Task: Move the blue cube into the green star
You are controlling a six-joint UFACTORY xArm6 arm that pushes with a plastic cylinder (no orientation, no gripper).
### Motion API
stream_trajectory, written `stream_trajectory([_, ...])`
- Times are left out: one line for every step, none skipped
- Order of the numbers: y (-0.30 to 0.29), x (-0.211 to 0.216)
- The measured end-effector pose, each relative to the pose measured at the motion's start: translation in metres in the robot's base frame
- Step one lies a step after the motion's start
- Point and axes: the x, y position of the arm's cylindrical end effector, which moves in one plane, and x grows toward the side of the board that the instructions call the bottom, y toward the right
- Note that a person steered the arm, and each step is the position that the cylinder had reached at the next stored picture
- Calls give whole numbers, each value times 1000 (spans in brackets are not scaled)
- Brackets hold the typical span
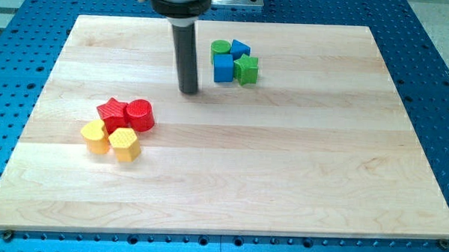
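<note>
The blue cube [223, 67] sits near the view's top centre, touching the green star [247, 69] on its right. A green cylinder [220, 47] and a blue triangular block [240, 48] sit just above them in the same cluster. My tip [188, 90] rests on the board to the left of the blue cube and slightly lower, a short gap away and not touching it.
At the view's left is a second cluster: a red star [113, 112], a red cylinder [140, 114], a yellow block [95, 136] and a yellow hexagonal block [124, 144]. The wooden board [283, 173] lies on a blue perforated table.
</note>
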Motion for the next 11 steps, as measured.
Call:
stream_trajectory([30,-3])
stream_trajectory([29,-3])
stream_trajectory([-9,2])
stream_trajectory([-28,-30])
stream_trajectory([-21,-45])
stream_trajectory([-21,-45])
stream_trajectory([-1,-50])
stream_trajectory([13,-47])
stream_trajectory([34,-38])
stream_trajectory([75,-45])
stream_trajectory([95,-45])
